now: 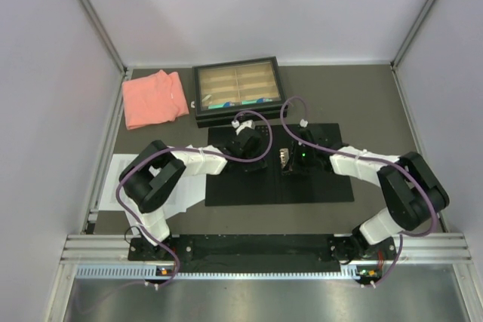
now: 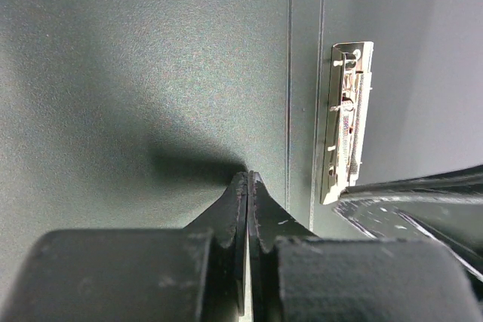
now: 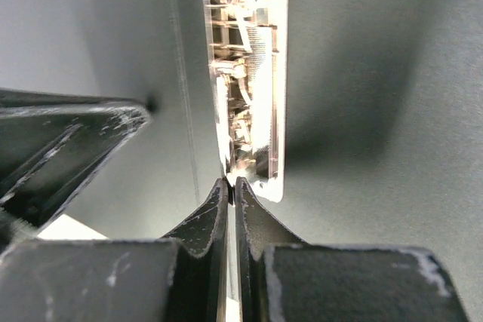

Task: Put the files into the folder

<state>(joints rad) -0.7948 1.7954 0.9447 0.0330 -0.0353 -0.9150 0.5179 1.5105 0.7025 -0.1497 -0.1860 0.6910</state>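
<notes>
1. Pale walls enclose a dark grey table; the folder lies open at its centre, matte black inside facing up, with a metal clip beside the crease.
2. At the table's left edge sit the files, white sheets partly under the left arm.
3. Over the black cover, the left gripper is clenched on nothing.
4. Also clenched, the right gripper has its tips at the clip's near end.

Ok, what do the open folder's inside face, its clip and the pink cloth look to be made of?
Folder inside: matte black with a fine grain and no glare, likely card or coated board, though plastic cannot be ruled out. Clip: bright silvery metal, shiny, with what looks like a spring in it. Pink cloth: soft fabric, dull, with folds and rumpled edges.
</notes>
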